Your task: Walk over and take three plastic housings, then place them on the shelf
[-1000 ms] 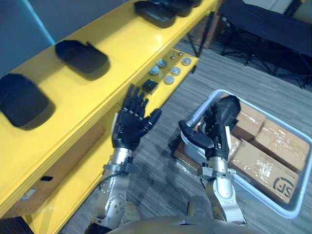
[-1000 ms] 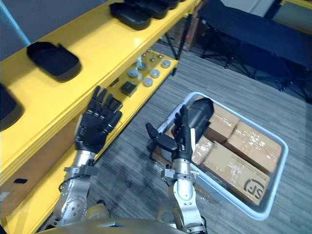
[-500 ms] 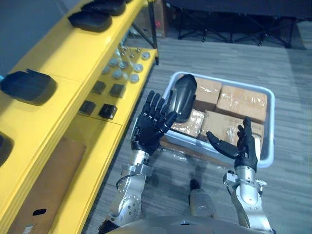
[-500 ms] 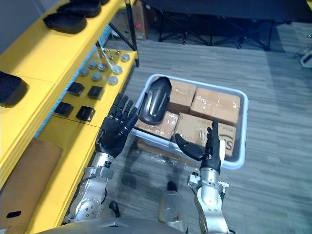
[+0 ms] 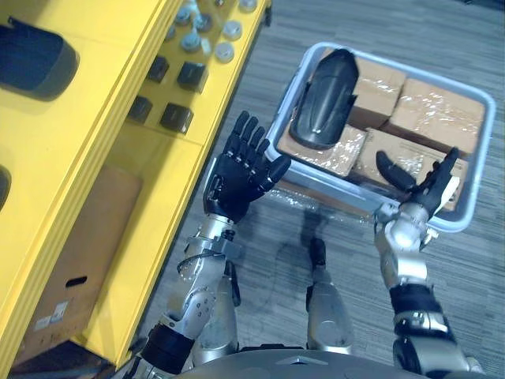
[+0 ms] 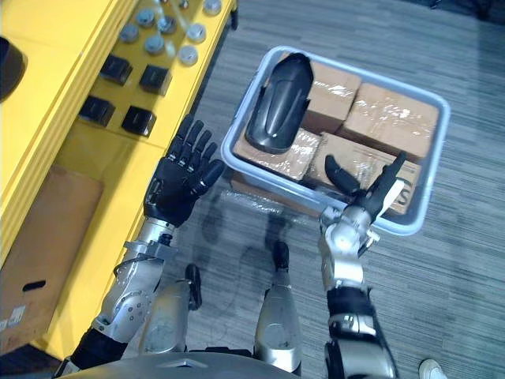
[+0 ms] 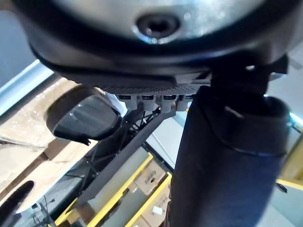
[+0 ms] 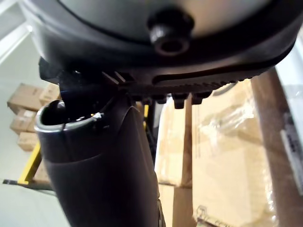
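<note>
Left eye view: the left robot hand [image 5: 239, 175] is held raised above the floor, palm turned away from the camera, fingers straight and fanned, thumb out to the side; nothing is held in it. A white tray [image 5: 484, 162] is seen just beyond its fingertips and to its right. One dark plastic housing [image 5: 323, 110] is laid in that tray on top of wrapped cardboard boxes [image 5: 434, 110], past the left robot hand and well clear of its fingers. The right robot hand [image 5: 422, 192] is held edge-on over the near rim of the tray, fingers straight, thumb spread wide, and nothing is gripped. A yellow shelf [image 5: 87, 142] runs along the outer side of the left robot hand; another housing [image 5: 31, 49] is seen on its upper level, and small black blocks [image 5: 175, 117] on the lower one.

Right eye view: the same pose is shown, both arms bent upward at the elbow, both hands spread and empty.

Left wrist view: past the hand's dark bulk and thumb, the housing is seen lying on the boxes, untouched.

Right wrist view: the thumb is seen extended, with wrapped boxes beyond it and nothing in the grasp.
</note>
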You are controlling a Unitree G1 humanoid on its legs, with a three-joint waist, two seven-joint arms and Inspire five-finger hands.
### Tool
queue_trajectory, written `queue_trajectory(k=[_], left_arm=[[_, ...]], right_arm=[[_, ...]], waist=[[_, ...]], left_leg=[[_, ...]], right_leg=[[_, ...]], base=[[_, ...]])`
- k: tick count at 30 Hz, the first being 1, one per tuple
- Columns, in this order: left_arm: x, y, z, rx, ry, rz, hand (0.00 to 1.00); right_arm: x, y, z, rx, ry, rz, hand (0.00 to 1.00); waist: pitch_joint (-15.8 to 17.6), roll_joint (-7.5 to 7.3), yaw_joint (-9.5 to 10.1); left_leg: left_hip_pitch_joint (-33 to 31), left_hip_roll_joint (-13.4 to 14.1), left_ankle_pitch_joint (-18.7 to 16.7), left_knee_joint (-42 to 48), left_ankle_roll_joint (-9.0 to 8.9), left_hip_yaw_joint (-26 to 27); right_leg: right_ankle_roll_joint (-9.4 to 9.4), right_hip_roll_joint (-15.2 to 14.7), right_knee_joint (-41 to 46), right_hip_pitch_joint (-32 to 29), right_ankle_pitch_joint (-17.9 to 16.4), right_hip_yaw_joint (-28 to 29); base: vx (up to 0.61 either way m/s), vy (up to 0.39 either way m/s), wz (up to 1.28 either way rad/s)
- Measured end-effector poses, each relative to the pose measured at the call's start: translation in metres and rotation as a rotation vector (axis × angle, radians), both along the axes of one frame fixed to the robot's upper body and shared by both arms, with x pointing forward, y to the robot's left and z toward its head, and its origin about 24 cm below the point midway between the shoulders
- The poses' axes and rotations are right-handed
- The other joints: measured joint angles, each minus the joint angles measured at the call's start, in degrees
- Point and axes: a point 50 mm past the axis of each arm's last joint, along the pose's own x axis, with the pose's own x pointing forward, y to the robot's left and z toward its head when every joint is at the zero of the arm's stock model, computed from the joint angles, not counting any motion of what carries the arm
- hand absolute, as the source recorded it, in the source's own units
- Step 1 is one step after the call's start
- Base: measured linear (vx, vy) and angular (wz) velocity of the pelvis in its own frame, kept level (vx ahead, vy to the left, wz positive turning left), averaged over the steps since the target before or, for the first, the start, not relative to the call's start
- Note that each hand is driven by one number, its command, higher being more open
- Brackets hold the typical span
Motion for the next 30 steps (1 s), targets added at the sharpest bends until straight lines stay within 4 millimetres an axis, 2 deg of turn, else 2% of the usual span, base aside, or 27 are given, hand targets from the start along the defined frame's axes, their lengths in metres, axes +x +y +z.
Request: queue_trajectory(k=[5,8,12,14,20,22,26,27,30], left_arm=[[0.007,-0.006,-0.003,0.017,0.007,-0.024,1.00],[0.013,-0.007,-0.010,0.031,0.032,-0.024,1.00],[0.016,-0.010,-0.022,0.041,0.090,-0.043,1.00],[0.017,-0.009,-0.032,0.056,0.132,-0.040,1.00],[0.018,-0.010,-0.053,0.072,0.228,-0.035,1.00],[0.018,-0.009,-0.057,0.075,0.245,-0.034,1.00],[0.017,-0.009,-0.062,0.079,0.265,-0.033,1.00],[0.017,-0.010,-0.062,0.080,0.265,-0.035,1.00],[0.017,-0.011,-0.063,0.079,0.270,-0.038,1.00]], right_arm=[[0.026,-0.009,0.018,-0.046,0.016,0.026,1.00],[0.036,-0.004,0.025,-0.076,0.020,0.068,1.00],[0.051,-0.002,0.054,-0.138,-0.021,0.096,1.00],[0.056,-0.002,0.062,-0.158,-0.020,0.101,1.00],[0.066,-0.028,0.079,-0.180,0.092,0.036,1.00],[0.067,-0.041,0.084,-0.203,0.169,-0.004,1.00],[0.068,-0.051,0.088,-0.208,0.251,-0.040,1.00],[0.068,-0.054,0.091,-0.202,0.269,-0.054,0.00],[0.069,-0.059,0.089,-0.173,0.337,-0.068,0.00]], waist=[[0.51,0.70,2.27],[0.61,0.82,2.96],[2.10,2.10,3.94],[2.16,2.23,4.31],[3.80,3.69,5.36],[4.25,4.58,5.65],[4.27,4.70,6.03],[4.27,4.71,6.36],[4.24,4.75,6.83]], left_leg=[[-2.03,-0.18,0.09,0.82,0.00,-2.29],[-2.73,-0.39,0.10,1.20,0.02,-3.32],[-2.90,-0.94,0.11,1.86,0.05,-4.82],[-2.96,-1.06,0.12,2.01,0.09,-4.83],[-4.08,-1.19,0.30,3.01,0.19,-5.60],[-5.12,-1.32,0.61,3.36,0.21,-5.92],[-5.64,-1.33,0.92,3.75,0.19,-6.31],[-5.64,-1.37,0.95,3.77,0.22,-6.31],[-5.68,-1.49,1.20,3.84,0.33,-6.44]], right_leg=[[0.35,0.13,-0.40,-0.11,0.32,-2.12],[0.35,0.07,-0.19,-0.12,0.33,-3.54],[0.35,-0.20,1.37,-0.27,0.32,-5.25],[0.35,-0.36,1.50,-0.28,0.32,-5.71],[0.35,-0.47,2.02,-0.58,0.30,-6.70],[0.35,-0.64,2.63,-1.52,0.28,-7.08],[0.35,-0.69,3.37,-2.05,0.29,-7.53],[0.35,-0.78,3.56,-2.06,0.29,-7.73],[0.34,-0.92,3.90,-2.06,0.28,-7.92]], base=[[0.00,0.000,0.17],[-0.02,0.002,0.16],[-0.05,0.012,0.09],[-0.06,0.013,0.03],[-0.08,0.010,0.04],[-0.06,0.018,0.06],[-0.03,0.016,0.04],[-0.04,0.021,0.00],[-0.06,0.033,0.04]])
